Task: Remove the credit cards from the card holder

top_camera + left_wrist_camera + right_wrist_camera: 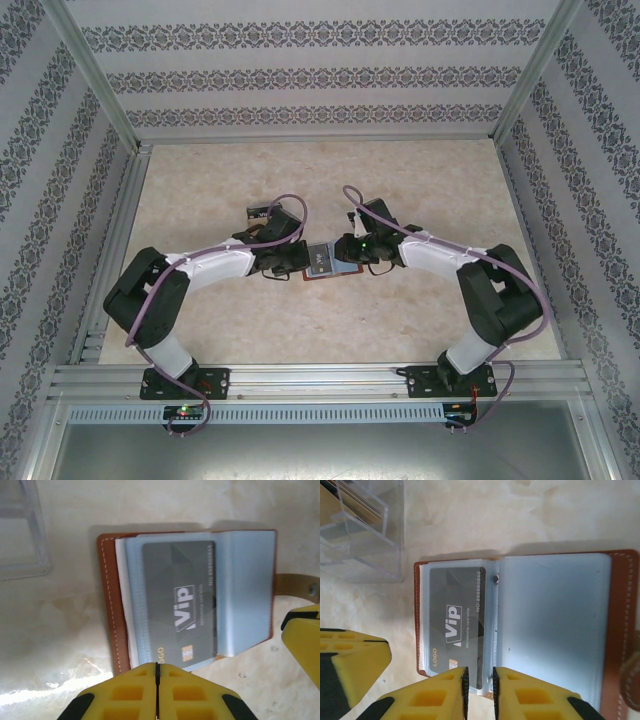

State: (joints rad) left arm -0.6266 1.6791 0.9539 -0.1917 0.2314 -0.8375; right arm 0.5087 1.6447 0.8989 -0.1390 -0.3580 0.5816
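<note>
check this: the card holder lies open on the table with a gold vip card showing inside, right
Not gold: the vip card is grey, as the left wrist view shows. The card holder does lie open on the table.

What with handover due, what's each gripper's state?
Left gripper: closed, holding nothing visible.
Right gripper: slightly apart over the card end; grip cannot be told.

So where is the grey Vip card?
In the right wrist view, the grey Vip card sits in the left half of the open card holder, near the clear box, its bottom edge at the right gripper.
</note>
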